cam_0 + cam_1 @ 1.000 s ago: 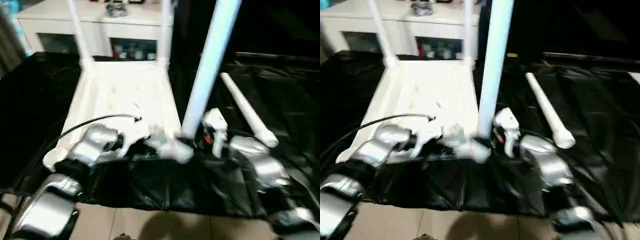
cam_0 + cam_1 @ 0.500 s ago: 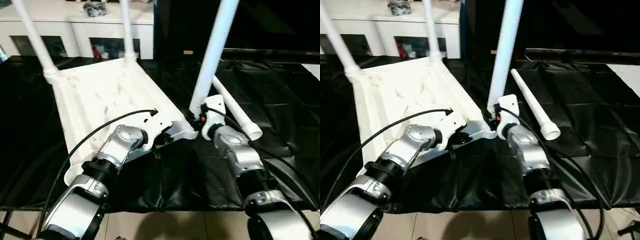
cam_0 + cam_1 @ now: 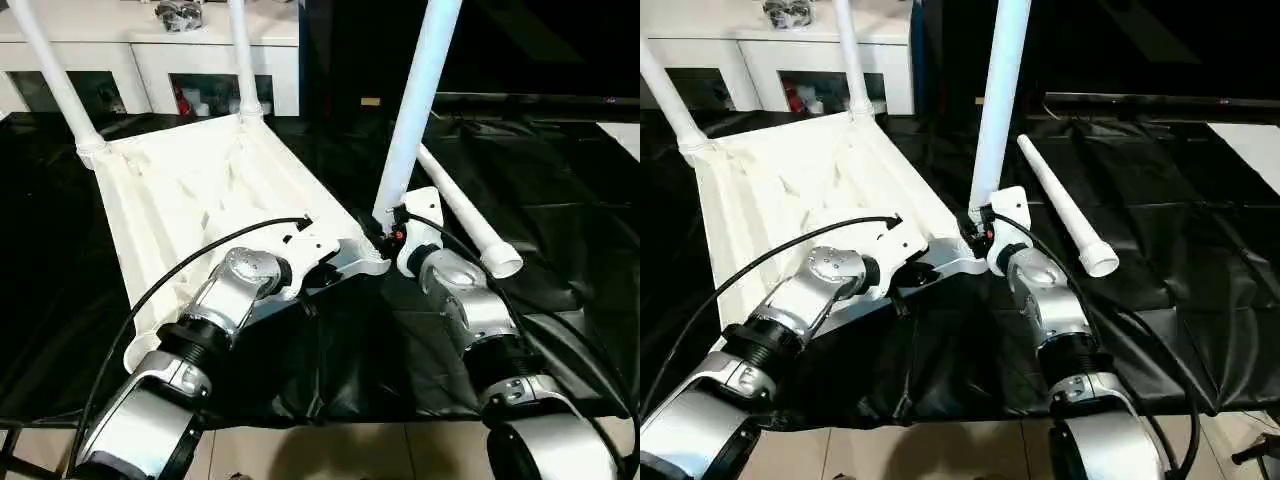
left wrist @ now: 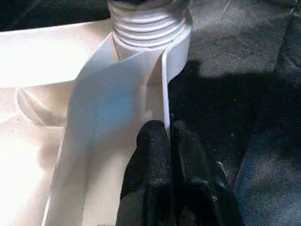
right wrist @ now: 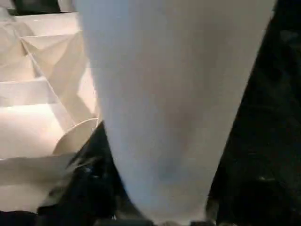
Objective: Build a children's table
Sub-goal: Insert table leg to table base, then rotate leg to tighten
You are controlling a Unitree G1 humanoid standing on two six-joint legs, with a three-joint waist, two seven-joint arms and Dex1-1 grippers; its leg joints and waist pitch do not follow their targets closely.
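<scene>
While the third leg (image 3: 415,110) stands almost upright in the near-right corner socket, the job looks about 3/4 done: the table top (image 3: 190,200) lies ribbed side up on black sheeting (image 3: 560,170) over a work table, two legs (image 3: 55,80) are already seated at the far corners, and the 4th leg (image 3: 468,215) lies loose on the sheeting just beside the right arm.

Right gripper (image 3: 392,232) is closed round the third leg's base; the right wrist view has the tube between dark fingers (image 5: 94,188). Left gripper (image 4: 169,141) has its fingers pinched narrow on the top's thin edge wall, near the threaded collar (image 4: 148,23).

Risks, as I judge them:
- Leg leans slightly, so if turned or pushed off-axis, threads may cross or jam.
- Left pinch is on a thin rim, w/ little purchase; torque from the right could spin or slide the top on the slick sheeting.
- Loose leg lies close to the right forearm (image 3: 470,300); an elbow swing could roll it away.
</scene>
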